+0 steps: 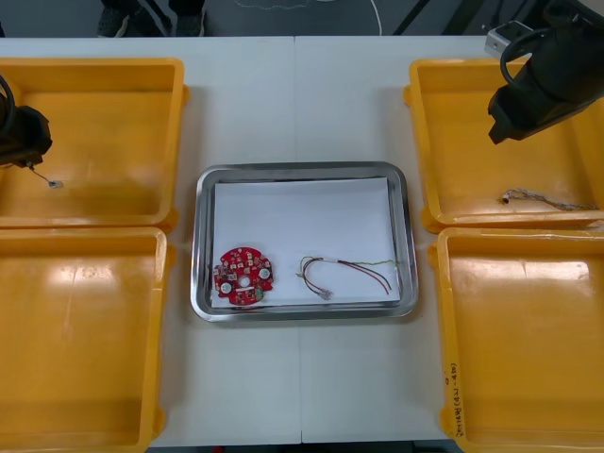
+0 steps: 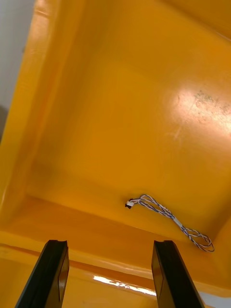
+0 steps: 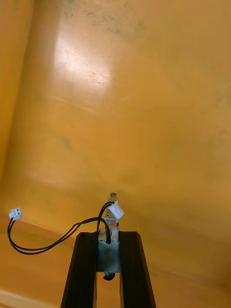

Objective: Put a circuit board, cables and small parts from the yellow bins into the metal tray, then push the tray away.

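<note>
Right gripper (image 2: 109,245), jaws wide apart and empty, is hovering short of the twisted blue-and-white cable (image 2: 177,221) lying slantwise beyond them; left gripper (image 3: 109,236) is clamping a black-cabled small metal part (image 3: 108,255).

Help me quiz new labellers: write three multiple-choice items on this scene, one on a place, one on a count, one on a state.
1. Where is the twisted cable? A. left far bin B. right far bin C. on the table
2. How many things lie in the tray? A. one B. two C. four
3. The left gripper is: A. open B. shut on nothing C. shut on a metal part

1 B: it lies on that bin's floor, ahead of the open right gripper.
2 B: a board and a red and yellow cable.
3 C: the part sits between its fingers, a black cable trailing.
</note>
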